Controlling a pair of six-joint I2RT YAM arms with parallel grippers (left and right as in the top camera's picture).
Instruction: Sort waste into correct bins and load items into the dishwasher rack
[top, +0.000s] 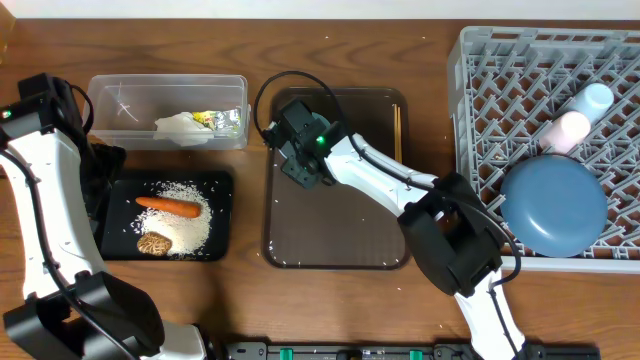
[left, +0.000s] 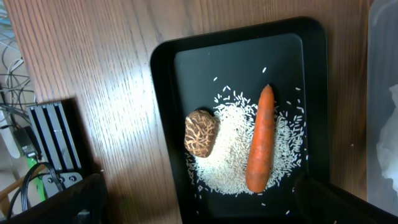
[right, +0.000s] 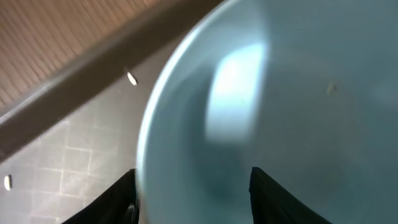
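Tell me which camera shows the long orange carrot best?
The left wrist view: the long orange carrot lies large and whole on white rice grains in the shallow black tray. Overhead shows the carrot small; the right wrist view misses it.

There is one grey dishwasher rack (top: 500, 90), one dark-blue plate (top: 555, 205), one light-blue bowl (right: 298, 112) and two cups: a light-blue cup (top: 597, 97) and a pale pink cup (top: 572, 127). One brown serving tray (top: 340, 235) and one pair of chopsticks (top: 398, 125) show. The bins number two: one black tray (top: 222, 200) and one clear tub (top: 130, 105). The waste counts one carrot (top: 168, 206), one brown lump (top: 154, 243), one crumpled tissue (top: 180, 125), one green-yellow wrapper (top: 207, 118), one piece of foil (top: 233, 120), and rice grains (top: 192, 228) too many to count.
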